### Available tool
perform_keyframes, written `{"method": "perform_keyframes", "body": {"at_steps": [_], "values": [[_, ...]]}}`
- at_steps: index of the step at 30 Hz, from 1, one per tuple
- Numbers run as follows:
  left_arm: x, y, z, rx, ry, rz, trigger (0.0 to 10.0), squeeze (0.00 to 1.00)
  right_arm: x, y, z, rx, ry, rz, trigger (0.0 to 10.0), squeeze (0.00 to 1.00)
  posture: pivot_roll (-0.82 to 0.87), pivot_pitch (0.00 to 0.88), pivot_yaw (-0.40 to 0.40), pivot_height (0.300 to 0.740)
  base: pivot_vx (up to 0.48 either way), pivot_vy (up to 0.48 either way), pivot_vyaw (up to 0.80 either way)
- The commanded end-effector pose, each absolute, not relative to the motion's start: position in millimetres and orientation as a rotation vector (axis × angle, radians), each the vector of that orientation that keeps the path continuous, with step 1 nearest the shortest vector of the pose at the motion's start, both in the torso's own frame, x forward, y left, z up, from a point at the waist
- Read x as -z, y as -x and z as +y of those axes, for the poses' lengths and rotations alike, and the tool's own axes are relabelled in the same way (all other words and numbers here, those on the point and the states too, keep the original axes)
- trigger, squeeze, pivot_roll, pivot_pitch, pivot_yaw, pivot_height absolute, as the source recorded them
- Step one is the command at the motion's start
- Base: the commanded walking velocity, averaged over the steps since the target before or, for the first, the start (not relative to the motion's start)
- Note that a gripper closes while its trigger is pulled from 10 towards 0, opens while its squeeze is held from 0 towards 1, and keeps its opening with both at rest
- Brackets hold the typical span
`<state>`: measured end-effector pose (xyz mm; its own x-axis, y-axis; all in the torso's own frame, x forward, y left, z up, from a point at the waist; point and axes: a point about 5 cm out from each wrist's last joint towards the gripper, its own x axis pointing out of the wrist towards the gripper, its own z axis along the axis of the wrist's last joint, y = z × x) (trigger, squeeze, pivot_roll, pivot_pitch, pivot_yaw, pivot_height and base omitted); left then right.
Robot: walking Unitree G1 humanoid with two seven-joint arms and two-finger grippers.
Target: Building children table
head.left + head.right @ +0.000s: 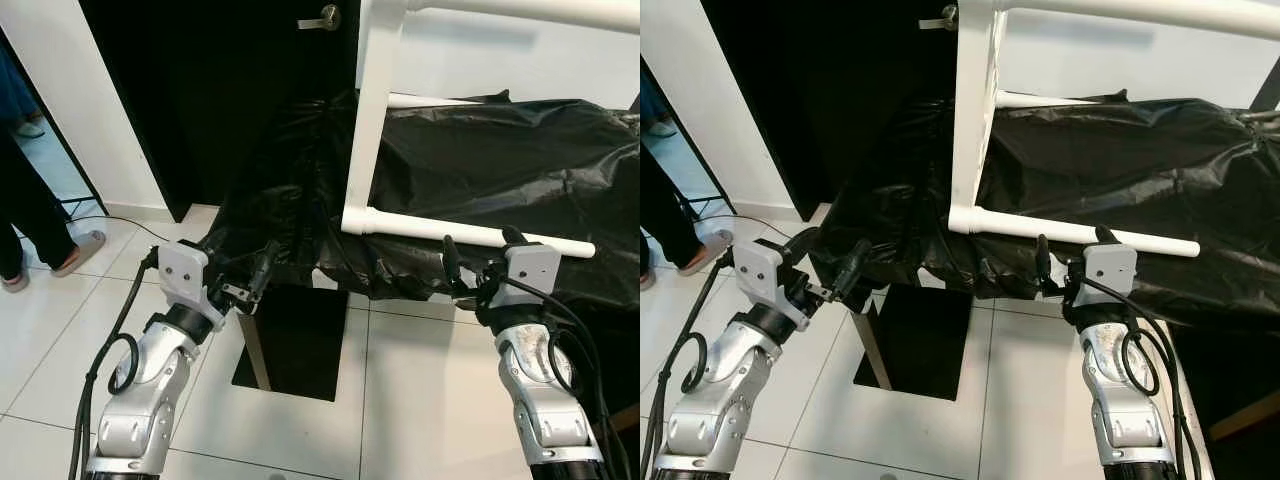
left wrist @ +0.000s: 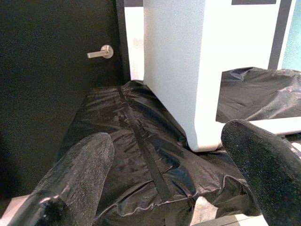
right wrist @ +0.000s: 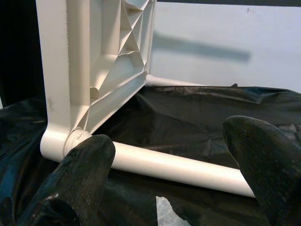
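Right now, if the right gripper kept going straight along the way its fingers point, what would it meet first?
Probably the white leg lying across the black plastic sheet. The right gripper, open, points at it with the leg crossing between its fingers. Depth is unclear; it looks close, not touching.

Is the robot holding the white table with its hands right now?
No. Both the left gripper and right gripper are open, near the white table frame, gripping nothing.

A home: white tiled floor (image 1: 400,400), dark door (image 1: 220,90) with lever handle (image 1: 322,17).
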<state>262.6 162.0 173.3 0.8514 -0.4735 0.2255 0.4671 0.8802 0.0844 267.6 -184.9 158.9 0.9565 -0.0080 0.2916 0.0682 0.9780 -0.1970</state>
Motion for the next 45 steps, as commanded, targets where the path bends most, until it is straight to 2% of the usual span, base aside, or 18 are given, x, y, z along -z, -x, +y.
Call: {"method": "perform_keyframes", "body": {"at_steps": [1, 10, 33, 39, 43, 45], "values": [[-174, -262, 161, 0.506, -0.046, -0.251, 10.0, 0.00, -159, -268, -185, 0.035, 0.211, -0.292, 10.0, 0.00, 0.09, 0.000, -0.014, 0.740, 0.000, -0.251, 0.00], [-173, -263, 162, 0.503, -0.047, -0.247, 10.0, 0.00, -158, -268, -185, 0.037, 0.208, -0.289, 10.0, 0.00, 0.09, 0.000, -0.010, 0.740, 0.000, -0.249, 0.00], [-175, -269, 168, 0.449, -0.068, -0.235, 10.0, 0.00, -156, -270, -188, 0.061, 0.213, -0.256, 10.0, 0.00, 0.09, 0.000, -0.002, 0.740, 0.000, 0.000, 0.00], [-178, -268, 164, 0.490, -0.071, -0.241, 10.0, 0.00, -162, -274, -192, 0.069, 0.260, -0.255, 10.0, 0.00, 0.08, 0.000, 0.002, 0.740, 0.000, 0.000, 0.00], [-177, -261, 148, 0.647, -0.039, -0.209, 10.0, 0.00, -185, -290, -209, 0.191, 0.458, -0.256, 10.0, 0.00, 0.07, 0.000, 0.011, 0.740, 0.000, 0.000, 0.00], [-177, -260, 146, 0.668, -0.038, -0.206, 10.0, 0.00, -188, -291, -211, 0.202, 0.477, -0.264, 10.0, 0.00, 0.07, 0.000, 0.011, 0.740, 0.000, 0.000, 0.00]]}}
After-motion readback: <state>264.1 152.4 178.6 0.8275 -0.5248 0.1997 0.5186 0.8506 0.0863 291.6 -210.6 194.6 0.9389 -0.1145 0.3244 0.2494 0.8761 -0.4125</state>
